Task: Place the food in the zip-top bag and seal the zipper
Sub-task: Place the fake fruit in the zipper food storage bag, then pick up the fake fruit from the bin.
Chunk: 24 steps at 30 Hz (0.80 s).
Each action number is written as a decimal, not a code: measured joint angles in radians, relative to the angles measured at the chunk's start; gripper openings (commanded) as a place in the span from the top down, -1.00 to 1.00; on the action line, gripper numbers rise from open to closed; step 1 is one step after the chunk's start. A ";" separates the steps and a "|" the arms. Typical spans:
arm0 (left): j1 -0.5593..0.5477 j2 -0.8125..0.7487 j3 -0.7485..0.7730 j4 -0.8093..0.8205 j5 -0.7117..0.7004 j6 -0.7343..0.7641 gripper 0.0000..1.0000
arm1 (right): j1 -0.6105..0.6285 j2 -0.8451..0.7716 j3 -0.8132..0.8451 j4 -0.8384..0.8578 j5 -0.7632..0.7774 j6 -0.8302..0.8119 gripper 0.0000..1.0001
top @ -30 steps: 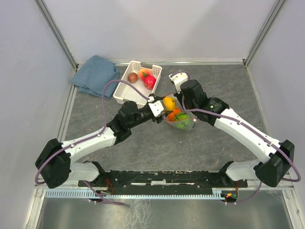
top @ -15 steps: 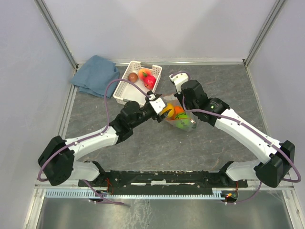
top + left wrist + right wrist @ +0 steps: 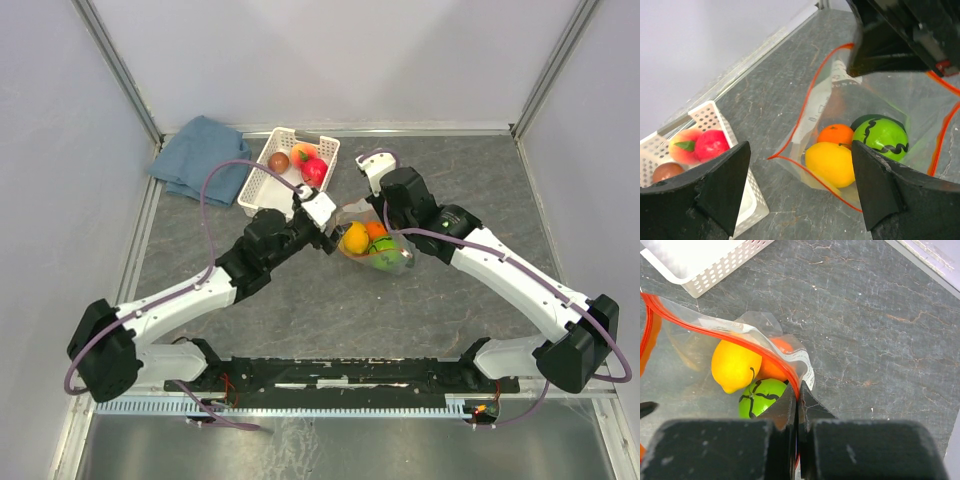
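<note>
Backed off, our left claw (image 3: 800,165) hangs spread, the yellow fruit (image 3: 830,162) now in the bag (image 3: 840,95) just ahead; we should keep the right claw (image 3: 797,402) clenched on the zipper (image 3: 740,339), mouth wide.

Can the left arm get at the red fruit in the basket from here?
Probably yes. The left gripper is open and empty, the white basket lies just beside it, and the red fruit sits inside with nothing on top.
</note>
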 measured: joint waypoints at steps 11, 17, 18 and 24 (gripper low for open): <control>0.028 -0.075 0.129 -0.231 -0.232 -0.197 -0.90 | -0.011 0.000 0.000 0.000 0.003 0.007 0.97; 0.177 -0.023 0.184 -0.320 -0.240 -0.348 -0.91 | -0.016 -0.001 0.000 0.000 0.004 0.008 0.97; 0.202 -0.010 0.192 -0.329 -0.232 -0.372 -0.91 | -0.017 -0.001 0.000 0.000 0.004 0.008 0.97; 0.315 0.107 0.246 -0.367 -0.187 -0.492 -0.94 | -0.022 -0.002 0.000 0.000 0.003 0.008 0.97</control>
